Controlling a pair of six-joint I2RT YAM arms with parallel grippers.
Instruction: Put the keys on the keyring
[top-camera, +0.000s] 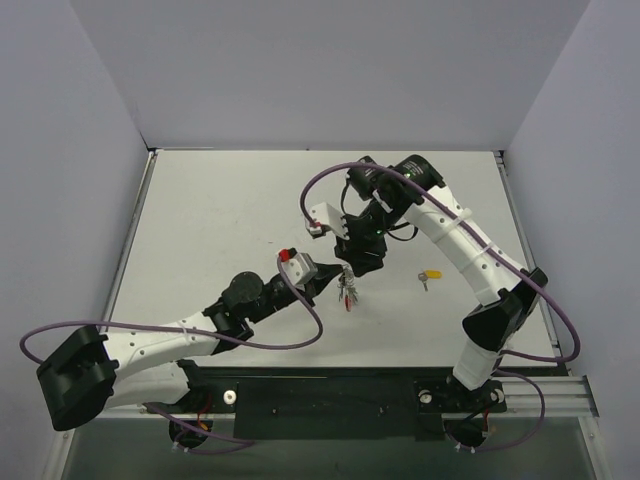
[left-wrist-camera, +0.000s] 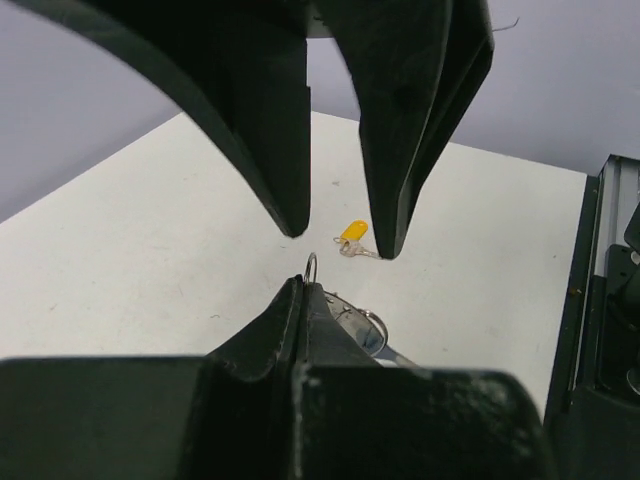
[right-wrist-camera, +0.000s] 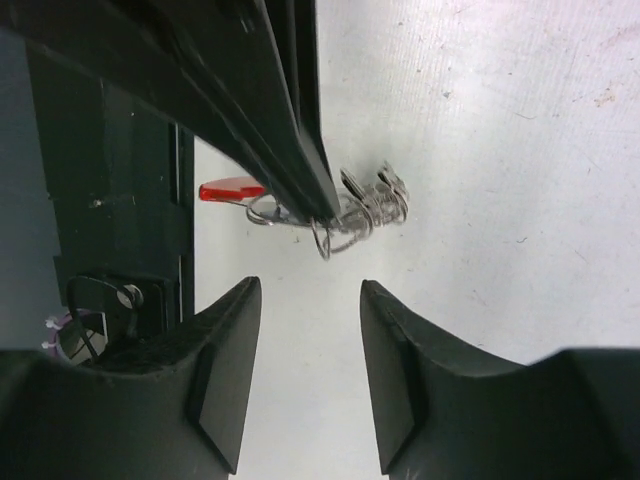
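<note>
L claw (left-wrist-camera: 303, 292) clamped on keyring (right-wrist-camera: 340, 232) over counter (top-camera: 220, 230); R claw (right-wrist-camera: 308, 300) apart, just beside. Yellow key (top-camera: 432, 273) lies on counter, well apart: light, stiff, prob. slick; pinch flat on blade, head hole free

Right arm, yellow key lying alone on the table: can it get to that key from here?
Probably yes. The right gripper is open and empty, and the yellow key lies uncovered on the table on that arm's side. The left gripper, shut on the keyring, is clear of it.
</note>
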